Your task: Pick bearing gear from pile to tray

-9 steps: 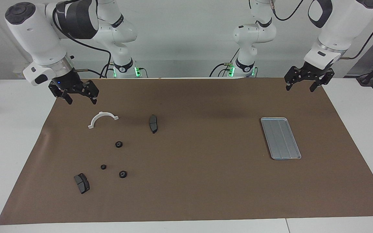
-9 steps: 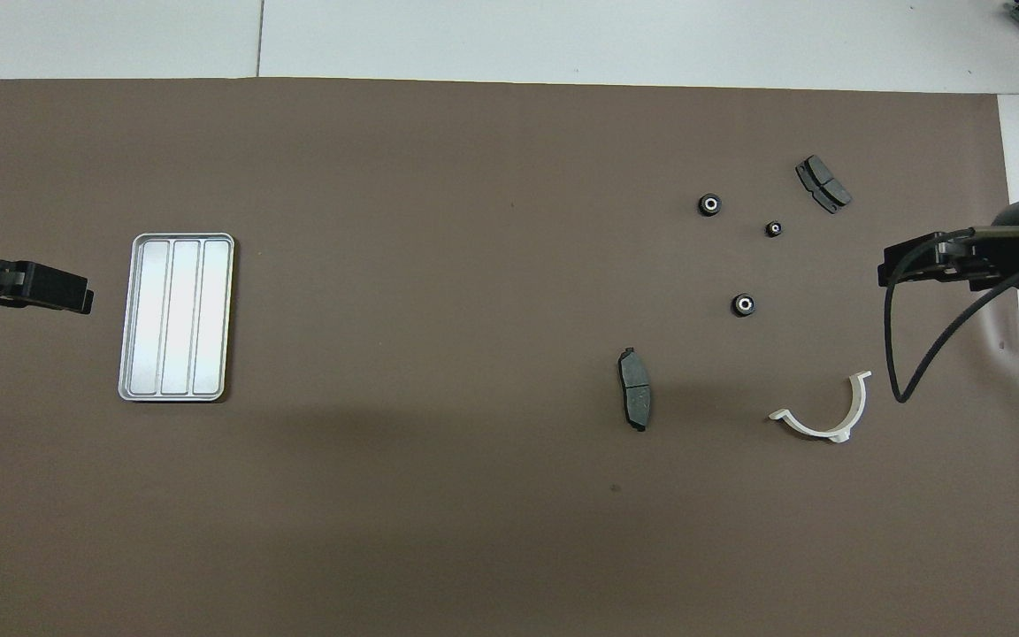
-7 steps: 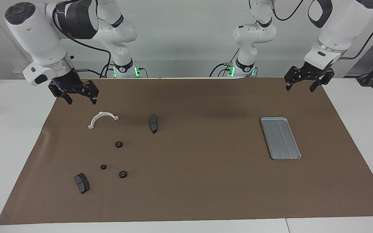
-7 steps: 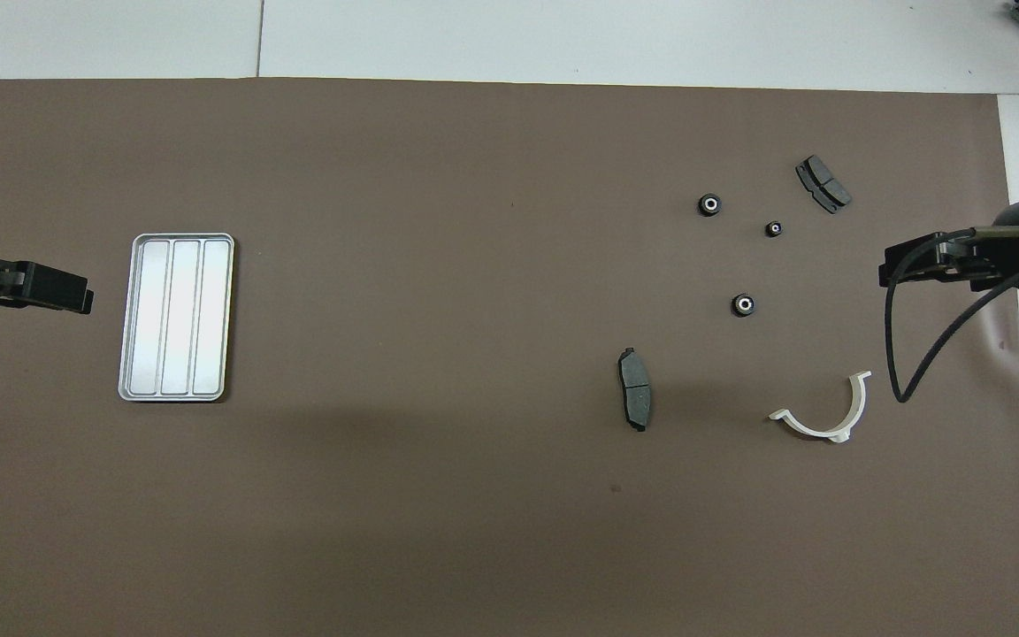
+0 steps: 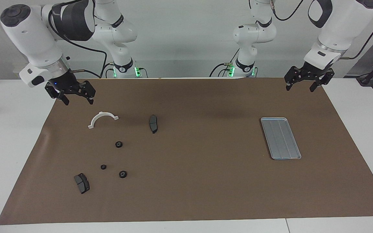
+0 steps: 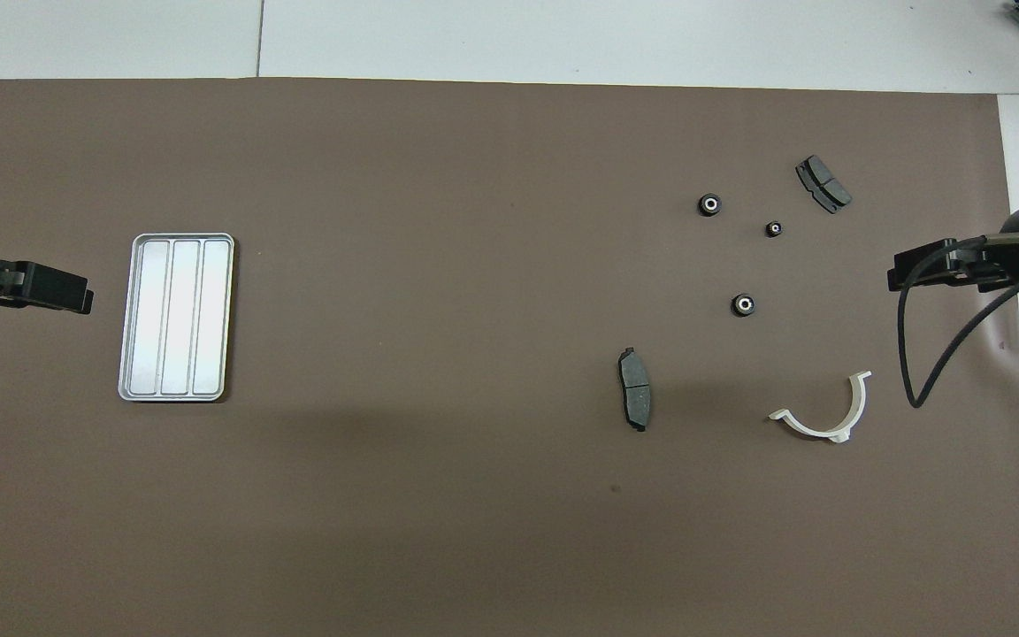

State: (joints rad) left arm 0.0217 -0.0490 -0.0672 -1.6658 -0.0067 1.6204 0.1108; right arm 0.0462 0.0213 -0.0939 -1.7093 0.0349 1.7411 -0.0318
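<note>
The pile (image 5: 103,167) is a loose scatter on the brown mat at the right arm's end. In it lie three small black bearing gears (image 5: 119,144) (image 5: 123,174) (image 6: 774,229), all apart from each other. The silver tray (image 5: 280,138) (image 6: 176,317) lies flat and bare at the left arm's end. My right gripper (image 5: 78,102) (image 6: 894,276) hangs open over the mat's edge beside the white bracket, holding nothing. My left gripper (image 5: 299,89) (image 6: 85,301) waits open and bare in the air over the mat's corner at its own end.
A white half-ring bracket (image 5: 102,118) lies nearest the robots in the scatter. One dark brake pad (image 5: 153,123) rests toward the mat's middle, another (image 5: 82,183) farthest from the robots. A black cable (image 6: 912,354) loops from the right arm.
The right gripper has drifted a little outward, toward the mat's edge at its own end, away from the scatter. The left arm and all the parts have stayed still.
</note>
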